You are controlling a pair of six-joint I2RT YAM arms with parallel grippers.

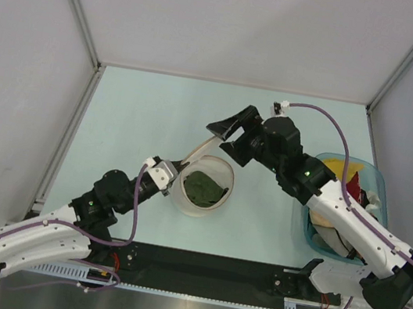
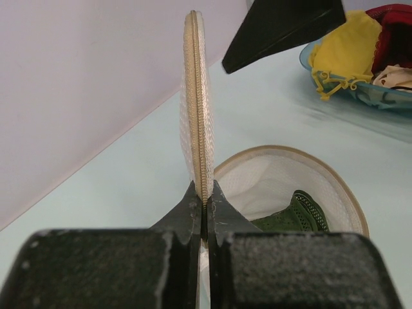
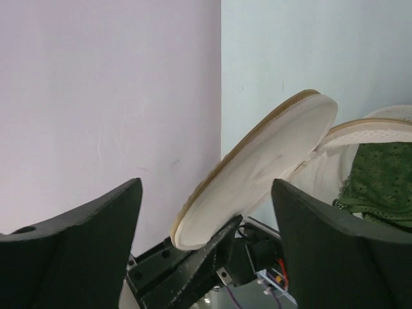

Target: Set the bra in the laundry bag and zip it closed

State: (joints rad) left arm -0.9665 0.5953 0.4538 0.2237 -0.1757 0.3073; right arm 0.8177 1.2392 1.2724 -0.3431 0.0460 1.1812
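Two halves of the round cream-white mesh laundry bag (image 1: 197,213) stand apart at the centre of the overhead view. The lower shell lies flat on the pale green table (image 1: 134,111), and the zip-edged lid (image 1: 197,153) is stood up on edge. The left gripper (image 2: 203,201) is clamped on the lid's rim, apparently to hold the mouth open. The dark olive-green padded bra (image 1: 205,188) sits inside the shell. The right gripper (image 1: 225,140), fingers spread wide and empty, hangs just above the lid, seemingly placed to grasp its rim.

Bra (image 2: 300,212) mostly visible in open laundry bag (image 2: 270,174); tub (image 1: 379,177) perhaps half covered by right arm (image 1: 347,214).
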